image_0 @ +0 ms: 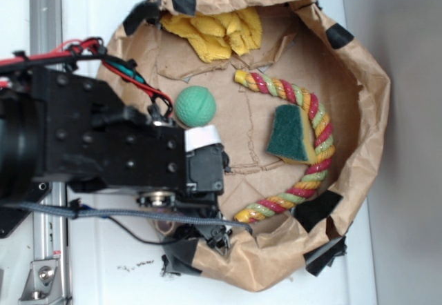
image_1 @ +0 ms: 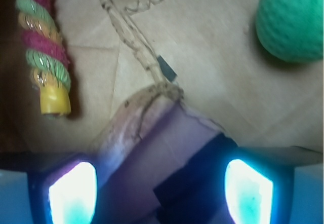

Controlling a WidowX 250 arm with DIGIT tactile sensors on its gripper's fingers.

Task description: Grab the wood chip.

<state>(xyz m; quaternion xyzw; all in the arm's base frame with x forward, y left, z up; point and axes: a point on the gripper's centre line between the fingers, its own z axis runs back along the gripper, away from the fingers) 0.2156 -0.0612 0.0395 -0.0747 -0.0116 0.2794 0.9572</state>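
In the wrist view the wood chip (image_1: 152,127) is a flat tan-brown piece with a rough bark edge. It lies slanted on the brown paper and runs down between my fingers. My gripper (image_1: 161,183) is open and low over it. The two glowing fingertips (image_1: 73,193) stand wide apart on either side, and the left one is close to the chip's edge. A dark patch covers the chip's lower right part. In the exterior view the black arm (image_0: 124,146) hides both the chip and the gripper near the bag's front left rim.
The crumpled paper bag (image_0: 366,112) with black tape patches (image_0: 318,208) forms a walled basin. Inside are a green ball (image_0: 194,106) (image_1: 293,21), a striped rope (image_0: 314,146) (image_1: 43,46), a green-and-yellow sponge (image_0: 293,134) and a yellow cloth (image_0: 214,32). A raised crease in the paper leads up from the chip.
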